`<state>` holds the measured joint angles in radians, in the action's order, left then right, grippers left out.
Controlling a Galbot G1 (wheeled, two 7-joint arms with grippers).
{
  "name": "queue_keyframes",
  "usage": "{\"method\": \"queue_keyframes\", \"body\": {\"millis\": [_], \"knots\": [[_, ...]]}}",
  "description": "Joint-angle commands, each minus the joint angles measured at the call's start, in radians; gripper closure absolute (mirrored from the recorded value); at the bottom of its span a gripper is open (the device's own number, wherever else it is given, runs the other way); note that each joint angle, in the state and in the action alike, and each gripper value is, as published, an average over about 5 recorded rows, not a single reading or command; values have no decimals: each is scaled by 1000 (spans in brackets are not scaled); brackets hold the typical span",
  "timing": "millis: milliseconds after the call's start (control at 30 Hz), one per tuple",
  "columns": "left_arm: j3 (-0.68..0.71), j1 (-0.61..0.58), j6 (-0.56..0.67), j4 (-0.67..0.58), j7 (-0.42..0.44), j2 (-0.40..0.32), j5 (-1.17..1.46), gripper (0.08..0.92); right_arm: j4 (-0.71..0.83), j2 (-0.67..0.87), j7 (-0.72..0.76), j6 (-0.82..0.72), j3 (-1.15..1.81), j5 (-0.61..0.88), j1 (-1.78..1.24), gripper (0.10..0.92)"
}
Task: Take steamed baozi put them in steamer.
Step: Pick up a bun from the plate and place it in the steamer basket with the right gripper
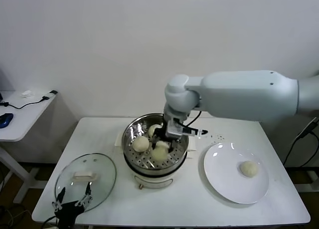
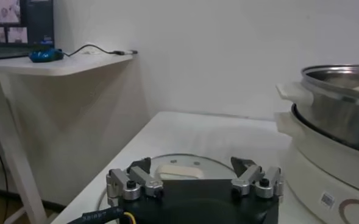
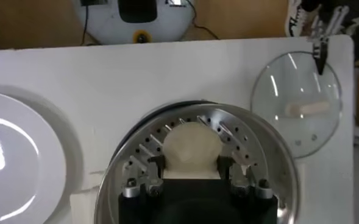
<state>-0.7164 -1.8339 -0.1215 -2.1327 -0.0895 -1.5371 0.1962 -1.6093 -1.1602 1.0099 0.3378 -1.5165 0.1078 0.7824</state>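
Note:
The steamer [image 1: 130, 131] stands mid-table, a shiny pot on a white base. My right gripper [image 1: 168, 137] reaches down into it, shut on a steamed baozi [image 3: 191, 145] that sits just over the perforated tray; in the right wrist view the gripper [image 3: 191, 165] has its fingers pressed on both sides of the bun. Two more baozi [image 1: 140, 143] [image 1: 154, 129] lie on the tray. Another baozi [image 1: 248, 168] rests on the white plate [image 1: 224, 181]. My left gripper [image 1: 74, 200] waits open at the table's front left corner, nothing between its fingers [image 2: 141, 165].
The glass lid [image 1: 84, 176] with a white knob lies flat left of the steamer, just beyond the left gripper. A side desk [image 1: 20, 114] with a cable stands off to the left. The plate [image 3: 21, 158] lies right of the steamer [image 3: 270, 146].

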Motion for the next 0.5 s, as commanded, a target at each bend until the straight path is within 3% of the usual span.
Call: {"method": "queue_keyframes", "body": {"millis": [33,500], "knots": [[-1,1,-1,-1,0,1,2,177,36,-62,-21,10,-34,-67,-96,440],[4,5,-2,-1,0,6,3,177,161,-133,-41,6,-22,-83,-125,440]]}}
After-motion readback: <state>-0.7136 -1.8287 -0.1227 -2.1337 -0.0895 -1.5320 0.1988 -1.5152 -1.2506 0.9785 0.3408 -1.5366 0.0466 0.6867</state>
